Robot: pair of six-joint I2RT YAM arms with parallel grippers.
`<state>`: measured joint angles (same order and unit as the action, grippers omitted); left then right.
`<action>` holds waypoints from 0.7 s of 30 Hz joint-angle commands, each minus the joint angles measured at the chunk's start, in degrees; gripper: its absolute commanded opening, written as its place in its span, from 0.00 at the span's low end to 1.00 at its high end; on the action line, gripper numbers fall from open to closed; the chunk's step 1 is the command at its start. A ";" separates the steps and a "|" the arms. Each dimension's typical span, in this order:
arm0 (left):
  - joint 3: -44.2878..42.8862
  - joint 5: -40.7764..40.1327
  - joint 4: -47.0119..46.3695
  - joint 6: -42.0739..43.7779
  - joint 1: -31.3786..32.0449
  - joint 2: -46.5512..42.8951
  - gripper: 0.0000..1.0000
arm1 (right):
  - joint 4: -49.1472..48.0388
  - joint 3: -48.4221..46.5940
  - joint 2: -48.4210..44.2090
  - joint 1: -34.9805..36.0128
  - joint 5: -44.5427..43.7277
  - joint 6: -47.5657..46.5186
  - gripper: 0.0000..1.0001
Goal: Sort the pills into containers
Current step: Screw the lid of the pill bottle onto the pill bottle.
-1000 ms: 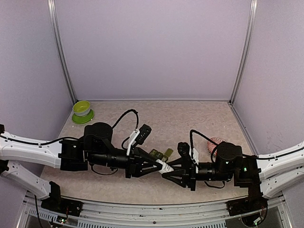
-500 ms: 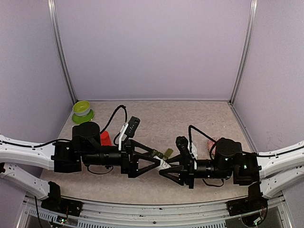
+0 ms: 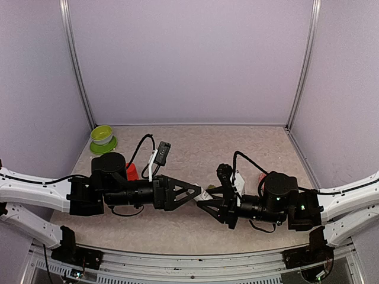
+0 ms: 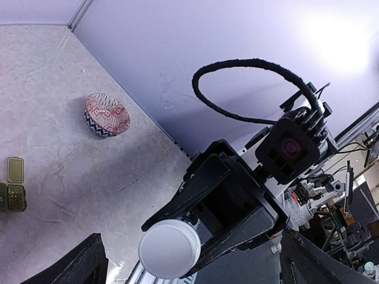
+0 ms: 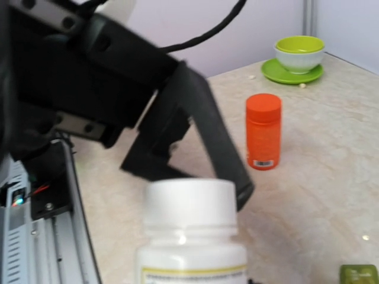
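Bowl at far left of the overhead view: lime-green round bowl [image 3: 102,134] on a green saucer [image 3: 111,144], in the back-left corner of the beige speckled tabletop [image 3: 195,142].

An orange cylindrical bottle [image 3: 131,171] with an orange cap stands just behind the left arm, half hidden by it. The right wrist view shows it whole, upright and well apart from the bowl.

At frame centre, the left gripper [image 3: 198,193] points right. In the left wrist view its fingers [image 4: 83,263] sit in the two lower corners, spread wide and clamping nothing.

Between them is a white round-capped bottle [image 3: 205,194], its cap face-on to the left wrist camera. No contact with the left fingers is visible.

The right gripper [image 3: 208,200] meets it from the right and is closed on the bottle. Its black fingers [image 4: 198,186] flank the body just behind the cap. In the right wrist view the bottle fills the bottom centre.

The small dark green square boxes [image 4: 16,197] lie on the tabletop at the left edge of the left wrist view.
- Two dark ones sit side by side, the outer one cut by the frame.
- A paler green square lies just above them in the frame.
- One green corner shows at the lower right of the right wrist view.
- In the overhead view only a green sliver shows, just above the meeting grippers.
- Their contents cannot be made out.

A red-and-white patterned bowl [image 4: 107,115] sits in the upper left of the left wrist view. In the overhead view it is almost wholly hidden behind the right arm.
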<state>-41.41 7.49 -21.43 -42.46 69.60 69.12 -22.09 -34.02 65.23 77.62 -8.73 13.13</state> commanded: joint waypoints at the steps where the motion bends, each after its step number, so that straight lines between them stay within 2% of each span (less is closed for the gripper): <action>1: -0.93 0.44 -2.00 -0.90 0.66 1.14 0.99 | -0.34 -1.82 0.87 0.68 -4.09 -0.86 0.20; 12: -1.10 1.52 -4.77 -0.19 1.19 1.39 0.99 | 2.24 -5.00 6.91 0.68 -4.50 -1.04 0.20; 21: -1.40 1.80 -5.52 1.17 1.66 0.28 0.99 | 2.61 -7.90 12.49 1.24 -0.50 -1.65 0.19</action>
<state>-41.41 5.10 -20.84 -42.57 70.04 70.46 -20.84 -39.92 74.72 77.97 -12.08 12.21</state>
